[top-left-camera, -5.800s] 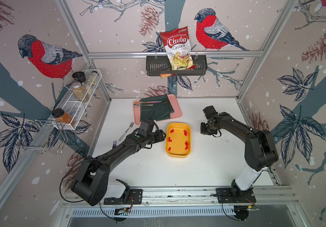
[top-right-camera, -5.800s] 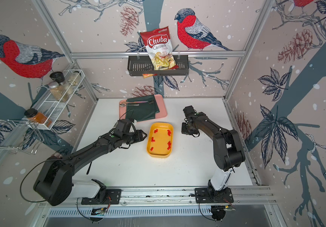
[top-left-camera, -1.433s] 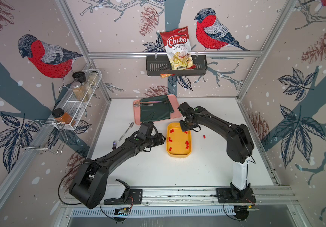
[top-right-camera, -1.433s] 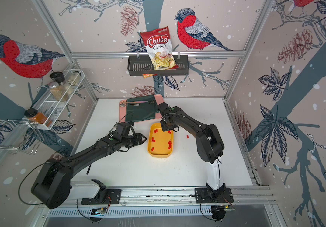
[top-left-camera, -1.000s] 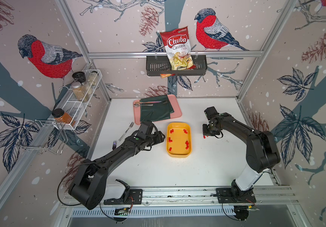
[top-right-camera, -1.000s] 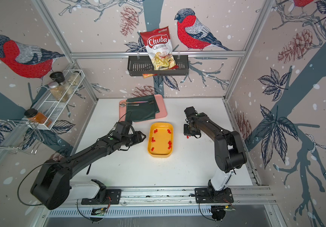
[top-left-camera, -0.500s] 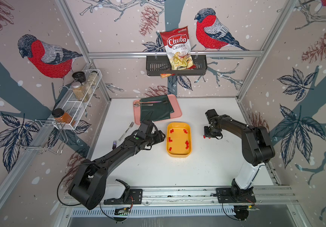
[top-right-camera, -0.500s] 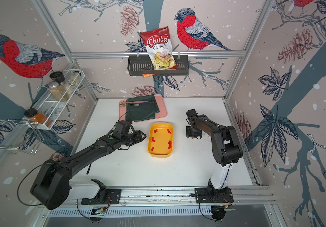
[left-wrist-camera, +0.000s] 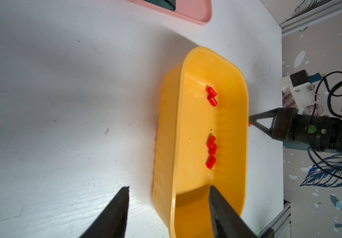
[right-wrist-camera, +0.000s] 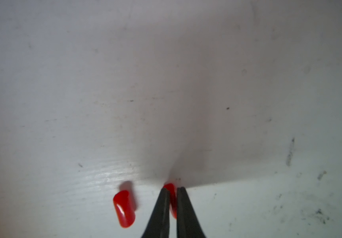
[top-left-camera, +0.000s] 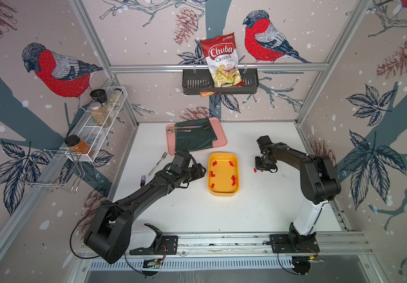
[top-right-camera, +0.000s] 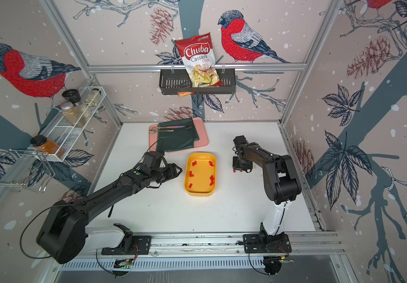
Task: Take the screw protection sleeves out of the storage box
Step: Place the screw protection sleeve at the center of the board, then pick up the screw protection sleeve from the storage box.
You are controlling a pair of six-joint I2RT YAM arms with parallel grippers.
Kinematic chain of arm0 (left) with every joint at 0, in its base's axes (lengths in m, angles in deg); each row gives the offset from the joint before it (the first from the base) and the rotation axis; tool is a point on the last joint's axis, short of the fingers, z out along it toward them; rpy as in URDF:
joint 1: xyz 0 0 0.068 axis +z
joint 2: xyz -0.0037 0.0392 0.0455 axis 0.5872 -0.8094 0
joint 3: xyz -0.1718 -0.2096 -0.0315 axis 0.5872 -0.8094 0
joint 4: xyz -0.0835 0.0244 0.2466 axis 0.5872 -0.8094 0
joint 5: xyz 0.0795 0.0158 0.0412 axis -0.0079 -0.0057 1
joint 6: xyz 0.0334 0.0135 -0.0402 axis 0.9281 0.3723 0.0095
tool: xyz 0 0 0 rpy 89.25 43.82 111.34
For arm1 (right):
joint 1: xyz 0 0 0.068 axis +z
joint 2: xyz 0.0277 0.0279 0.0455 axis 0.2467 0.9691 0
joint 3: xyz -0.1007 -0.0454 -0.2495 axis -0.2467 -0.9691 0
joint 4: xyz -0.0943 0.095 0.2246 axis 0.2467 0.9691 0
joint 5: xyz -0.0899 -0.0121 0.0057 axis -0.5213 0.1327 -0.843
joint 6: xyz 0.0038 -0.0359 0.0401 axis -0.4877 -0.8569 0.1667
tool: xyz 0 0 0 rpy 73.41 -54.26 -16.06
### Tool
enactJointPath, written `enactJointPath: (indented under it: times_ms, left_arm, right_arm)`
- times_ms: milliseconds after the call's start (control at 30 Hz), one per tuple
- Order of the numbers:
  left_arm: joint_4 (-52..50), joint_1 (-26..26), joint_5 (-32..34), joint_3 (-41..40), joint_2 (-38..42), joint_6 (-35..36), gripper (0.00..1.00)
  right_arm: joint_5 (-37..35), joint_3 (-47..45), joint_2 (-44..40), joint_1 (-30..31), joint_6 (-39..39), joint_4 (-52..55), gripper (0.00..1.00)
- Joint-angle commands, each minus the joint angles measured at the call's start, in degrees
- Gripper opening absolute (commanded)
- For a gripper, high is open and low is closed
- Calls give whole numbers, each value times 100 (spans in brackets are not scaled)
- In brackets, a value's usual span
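the desk [top-left-camera: 197,215] is a white board, scuffed with grey streaks and dark specks in the wrist views. it is boxed in by aluminium posts [top-left-camera: 95,41] and walls [top-left-camera: 148,36] papered with red-breasted birds, pine cones and dark leaves. a metal rail [top-left-camera: 222,241] along its front edge carries both arm bases. against the back edge lies a pink tray [top-left-camera: 221,141] under a dark green cloth [top-left-camera: 194,139], with cutlery [top-left-camera: 185,128] laid across the cloth's far end. a fork [top-left-camera: 157,160] lies near the left edge. on the back wall a black slotted basket [top-left-camera: 197,83] holds a bag of cassava chips [top-left-camera: 222,61], and on the left wall a white wire rack [top-left-camera: 94,132] holds spice jars [top-left-camera: 100,114]. the yellow storage box [top-left-camera: 223,193] sits about mid-desk, long sides running front to back, with roughly ten red screw protection sleeves [top-left-camera: 233,178] scattered along its inner walls. two more sleeves lie on the bare desk between the box and the right edge, near each other. the right gripper [right-wrist-camera: 173,190] points down at them, its pincer narrow and pinched on one sleeve that rests on the desk; the other lies loose just beside it. the left gripper [left-wrist-camera: 168,188] sits at the box's left long side with its pincer wide. both fingers are outside the box over the desk, just left of the wall; whether it touches the box i cannot tell.
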Motion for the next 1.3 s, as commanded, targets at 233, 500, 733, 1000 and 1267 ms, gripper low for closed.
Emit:
enactJointPath:
  times_ms: [233,500,733,1000,1267]
  left_arm:
    - [33,-5,8,-5,25,59,62]
    - [75,-6,-35,-47,60,83,62]
    - [217,-6,-100,-120,87,51,62]
    - [394,-47,-221,-156,112,25,62]
    - [721,-304,-378,-144,81,18,62]
  right_arm:
    - [236,17,-423,73,365,-49,35]
    - [62,874,-515,1178,81,602,39]
    - [-422,2140,288,2246,-401,1454,38]
    - [-984,2758,1171,2614,-764,1894,35]
    - [-1213,2977,1493,2571,-869,1884,35]
